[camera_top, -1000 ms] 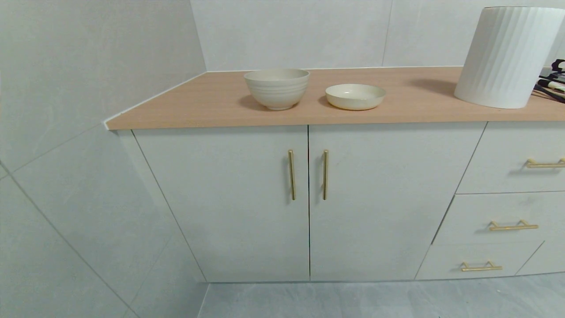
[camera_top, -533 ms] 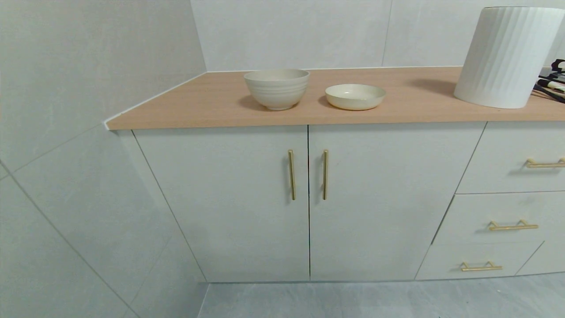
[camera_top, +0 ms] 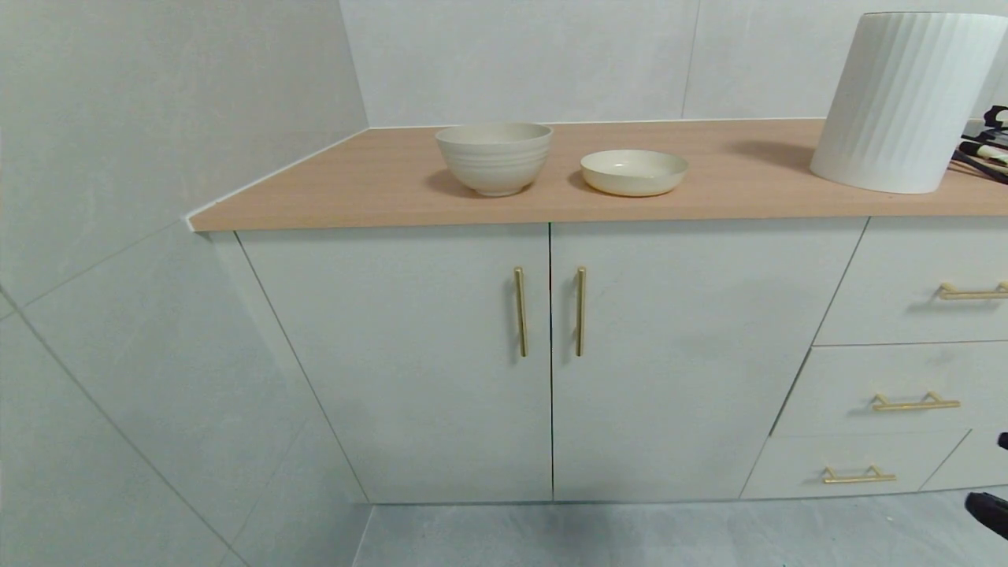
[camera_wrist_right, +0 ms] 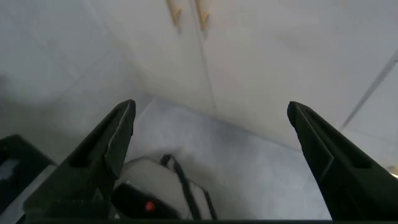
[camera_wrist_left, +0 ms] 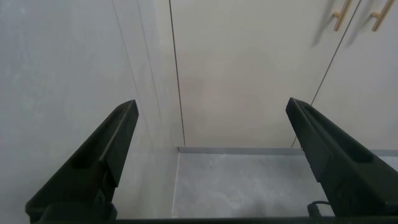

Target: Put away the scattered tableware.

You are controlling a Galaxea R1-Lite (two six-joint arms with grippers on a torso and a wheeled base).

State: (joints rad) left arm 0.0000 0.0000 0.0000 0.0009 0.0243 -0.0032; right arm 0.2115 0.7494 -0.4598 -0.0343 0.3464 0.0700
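Head view: bowl [camera_top: 494,157] and dish [camera_top: 634,172] sit on the worktop [camera_top: 354,185], upper centre; cupboard doors [camera_top: 409,354] below shut. Left pincer [camera_wrist_left: 211,107] and right pincer [camera_wrist_right: 211,107] gape apart, empty. Nothing put away yet.

Bright, even light from right; soft shadows left of bowl [camera_top: 494,157], plate [camera_top: 634,172], white cylinder [camera_top: 906,102].
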